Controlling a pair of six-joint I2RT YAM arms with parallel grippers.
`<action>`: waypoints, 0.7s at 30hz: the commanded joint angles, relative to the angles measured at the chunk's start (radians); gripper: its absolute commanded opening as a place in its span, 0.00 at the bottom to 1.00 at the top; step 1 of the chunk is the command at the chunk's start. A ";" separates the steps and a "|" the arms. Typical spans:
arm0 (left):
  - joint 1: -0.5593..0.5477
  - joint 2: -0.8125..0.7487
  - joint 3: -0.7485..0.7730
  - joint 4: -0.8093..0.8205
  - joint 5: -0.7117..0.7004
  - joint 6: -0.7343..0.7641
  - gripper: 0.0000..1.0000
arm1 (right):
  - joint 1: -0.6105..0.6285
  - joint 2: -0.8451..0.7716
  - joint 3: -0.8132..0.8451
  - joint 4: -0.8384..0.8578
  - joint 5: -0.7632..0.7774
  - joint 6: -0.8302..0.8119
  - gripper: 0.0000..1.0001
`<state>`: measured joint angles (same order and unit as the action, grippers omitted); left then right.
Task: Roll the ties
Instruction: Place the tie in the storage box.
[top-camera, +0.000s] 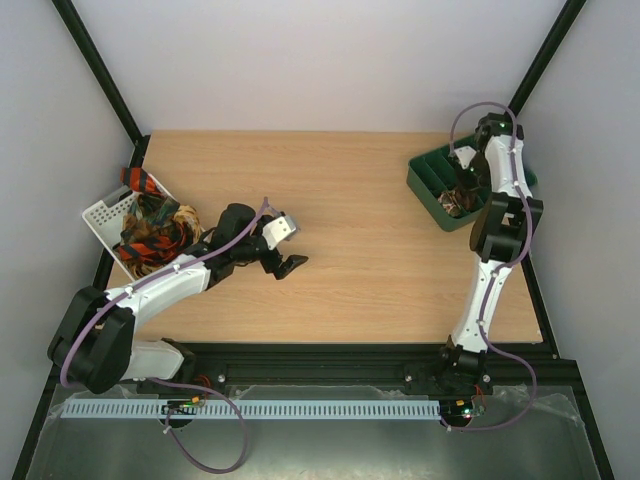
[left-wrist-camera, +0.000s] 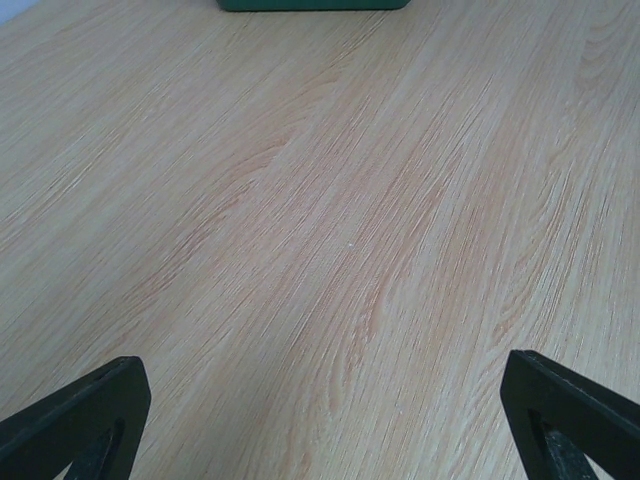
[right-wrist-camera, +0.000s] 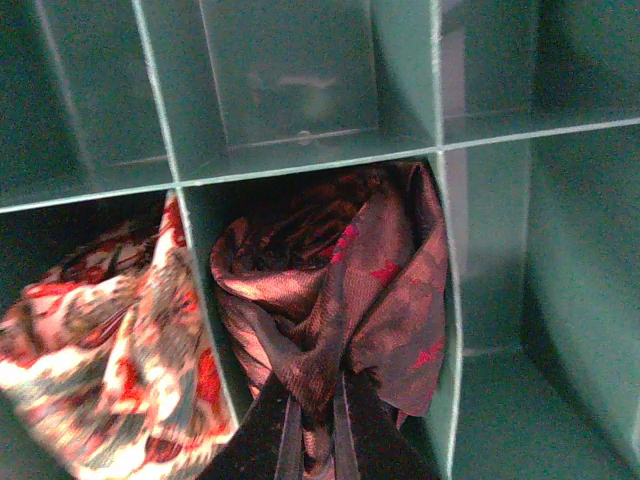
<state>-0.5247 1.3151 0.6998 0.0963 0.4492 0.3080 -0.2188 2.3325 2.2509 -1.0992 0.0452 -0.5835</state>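
Seems partly done, to judge from the tray and the basket.

Far right on the counter (top-camera: 380, 290), a green compartment tray (top-camera: 422, 186). Inside it, in the right wrist view, two bundles side by side: a red-and-cream patterned tie (right-wrist-camera: 100, 370) in one compartment, and a dark brown tie (right-wrist-camera: 340, 290) with reddish specks in the next compartment to the right. Right end effector (right-wrist-camera: 312, 405) narrow, pinching the lower fold of the dark brown tie, deep inside that same compartment. Not yet let go. Looks more bunched than neatly rolled, though hard to tell from so close. No ties in the other compartments in view.

At the left edge, a white slotted basket (top-camera: 100, 213), full with a heap of ties (top-camera: 155, 235), orange-and-black stripes among them. Not possible to count them.

Left end effector (top-camera: 290, 247) wide, holding nothing, above bare wood just right of the basket and well apart from the tray.

Left to do, most probably: to release the dark brown tie, then to take each tie out of the basket, lay it flat, roll it and put it in a free compartment. So likely more left than done.
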 joint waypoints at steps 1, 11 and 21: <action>0.006 -0.012 -0.014 0.010 0.013 -0.003 0.99 | -0.007 0.103 -0.005 -0.057 0.077 -0.032 0.01; 0.006 -0.015 -0.010 -0.006 0.015 0.003 0.99 | -0.008 0.086 -0.016 -0.032 0.098 -0.008 0.19; 0.006 -0.008 0.009 -0.003 -0.007 -0.014 0.99 | -0.008 -0.016 0.012 -0.026 0.062 0.035 0.47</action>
<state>-0.5247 1.3151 0.6998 0.0956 0.4477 0.3061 -0.2153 2.3749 2.2517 -1.0950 0.0879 -0.5713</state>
